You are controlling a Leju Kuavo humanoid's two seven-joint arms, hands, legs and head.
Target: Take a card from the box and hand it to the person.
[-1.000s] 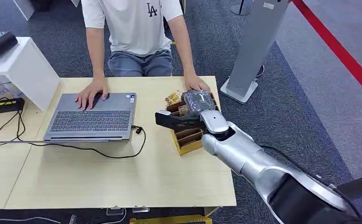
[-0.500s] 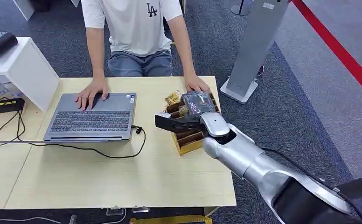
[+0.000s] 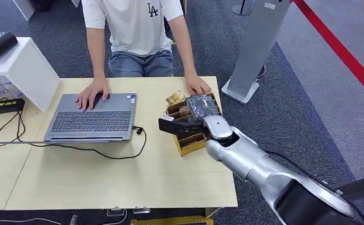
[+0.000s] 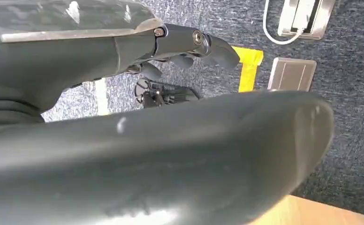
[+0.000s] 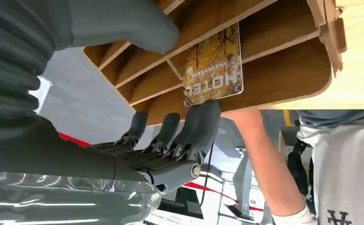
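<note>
Since a second ago the right hand (image 3: 189, 121) has eased a little away from the person's side of the table, settling lower over the wooden box (image 3: 192, 142); nothing else on the table (image 3: 100, 178) has shifted.

From the right wrist, the hand's dark fingers (image 5: 203, 123) are spread and reach to the lower edge of a card (image 5: 213, 65) printed "HOTEL", with the thumb (image 5: 124, 21) on the box's other side. They hold nothing: the hand is wide, bracketing the slot. Whether a fingertip already touches the card is hard to say from this angle.

That card stands on edge in one of the box's slanted slots, its long axis running up out of the slot, just ahead of the fingertips. So the coming pinch likely needs the fingers and thumb to close across its flat faces. The right hand is far the nearer; the left hand (image 4: 189, 44) hangs over the carpet, fingers loosely apart.

Counted: one box, one card plainly readable, one laptop (image 3: 93, 117), and one person (image 3: 133, 28) with both hands on the table.
</note>
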